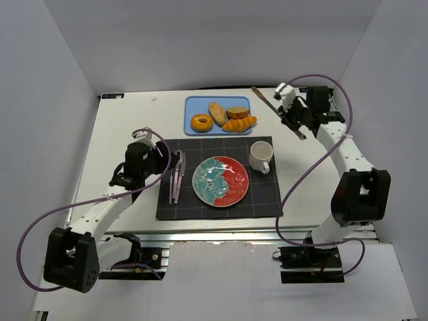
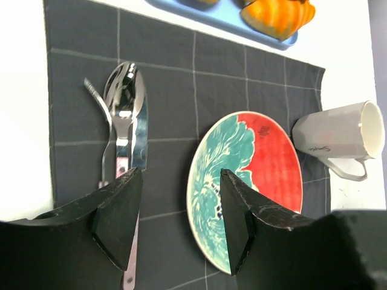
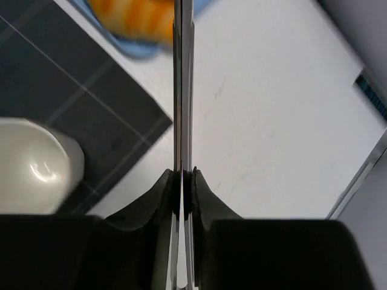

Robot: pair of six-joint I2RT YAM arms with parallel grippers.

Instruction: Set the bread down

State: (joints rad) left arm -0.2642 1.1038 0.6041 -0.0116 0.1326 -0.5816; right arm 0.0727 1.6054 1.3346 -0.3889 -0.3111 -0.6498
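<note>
Several breads lie on a blue tray (image 1: 190, 105) at the back: a donut (image 1: 201, 122), a long roll (image 1: 217, 113), a brown bun (image 1: 237, 112) and a croissant (image 1: 239, 124). The croissant also shows in the left wrist view (image 2: 278, 15) and the right wrist view (image 3: 142, 18). A teal and red plate (image 1: 200, 190) lies empty on the dark placemat (image 1: 267, 194). My right gripper (image 1: 289, 114) is shut on metal tongs (image 1: 266, 99), squeezed together (image 3: 183, 90), held right of the tray. My left gripper (image 2: 178, 181) is open and empty, above the cutlery at the mat's left edge.
A white mug (image 1: 261, 156) stands on the mat right of the plate; it also shows in the right wrist view (image 3: 30, 163). A spoon (image 2: 124, 96) with a knife and fork (image 1: 177, 175) lies left of the plate. Grey walls enclose the table.
</note>
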